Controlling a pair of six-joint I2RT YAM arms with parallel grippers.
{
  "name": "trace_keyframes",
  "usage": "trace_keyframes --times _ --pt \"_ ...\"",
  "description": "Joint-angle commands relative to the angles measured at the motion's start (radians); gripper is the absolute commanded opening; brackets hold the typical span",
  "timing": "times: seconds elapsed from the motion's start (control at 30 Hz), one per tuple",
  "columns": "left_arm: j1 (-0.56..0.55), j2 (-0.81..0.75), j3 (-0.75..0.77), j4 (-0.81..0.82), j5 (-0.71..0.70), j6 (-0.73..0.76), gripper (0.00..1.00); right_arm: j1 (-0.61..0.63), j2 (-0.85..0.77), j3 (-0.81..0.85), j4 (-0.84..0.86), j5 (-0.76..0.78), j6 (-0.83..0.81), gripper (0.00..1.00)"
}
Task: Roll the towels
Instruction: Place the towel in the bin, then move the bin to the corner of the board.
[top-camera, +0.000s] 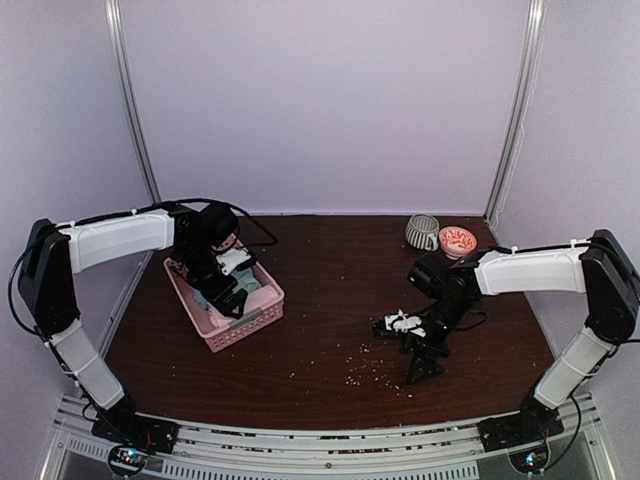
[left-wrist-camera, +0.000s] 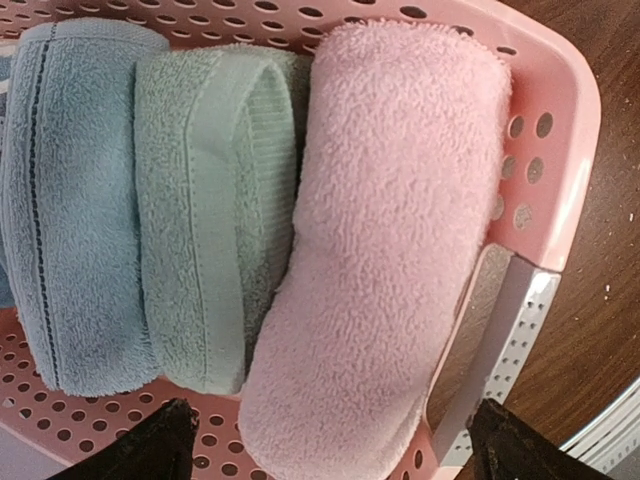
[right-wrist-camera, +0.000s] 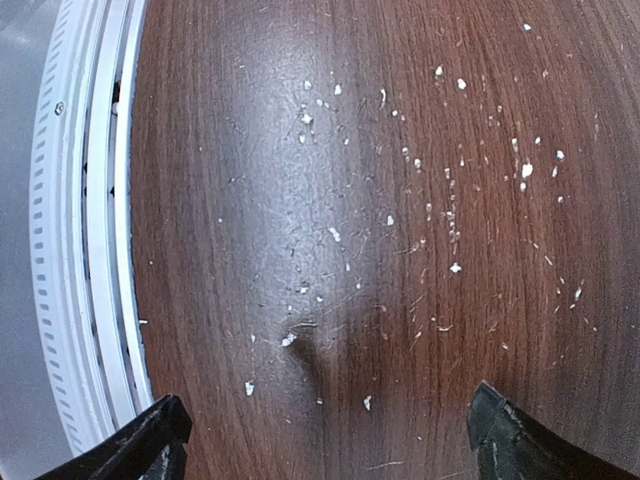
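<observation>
Towels (left-wrist-camera: 330, 150) lie rolled side by side in the pink perforated basket (left-wrist-camera: 560, 110), directly beneath the left gripper (left-wrist-camera: 335, 460), which stands spread wide and grips nothing. The pink towel (left-wrist-camera: 390, 240) fills the right side of the basket in the left wrist view. Its near end lies between the two dark fingertips (left-wrist-camera: 150, 450), and the basket wall hems it in on the right. The mint green towel (left-wrist-camera: 215, 200) presses against its left flank. A pale blue cloth (left-wrist-camera: 70, 190) (also rolled, with a dark stitched line along its border) lies on the far side of the green one.

The right gripper (right-wrist-camera: 330, 450) hangs well apart from the basket, over bare brown table (right-wrist-camera: 330, 200), with its fingers likewise spread and nothing between them. White crumbs (right-wrist-camera: 455, 267) speckle the wood under it, and a white rail (right-wrist-camera: 90, 250) runs along the table's edge. At the far edge of the table a striped mug (top-camera: 422, 232) and a red-patterned bowl (top-camera: 458, 240) stand just beside each other.
</observation>
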Motion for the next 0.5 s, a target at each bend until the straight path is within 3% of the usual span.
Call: trace_keyframes --times 0.0,0.2,0.47 --pt "-0.001 -0.046 0.07 -0.014 -0.05 -0.032 0.98 0.008 0.008 0.016 -0.013 0.018 -0.011 1.0" --pt "0.01 -0.062 0.099 -0.1 -0.212 -0.046 0.98 0.008 0.003 0.015 -0.01 0.024 -0.009 1.0" --pt "0.005 0.007 0.036 -0.049 -0.228 -0.063 0.98 0.008 0.01 0.017 -0.014 0.024 -0.011 1.0"
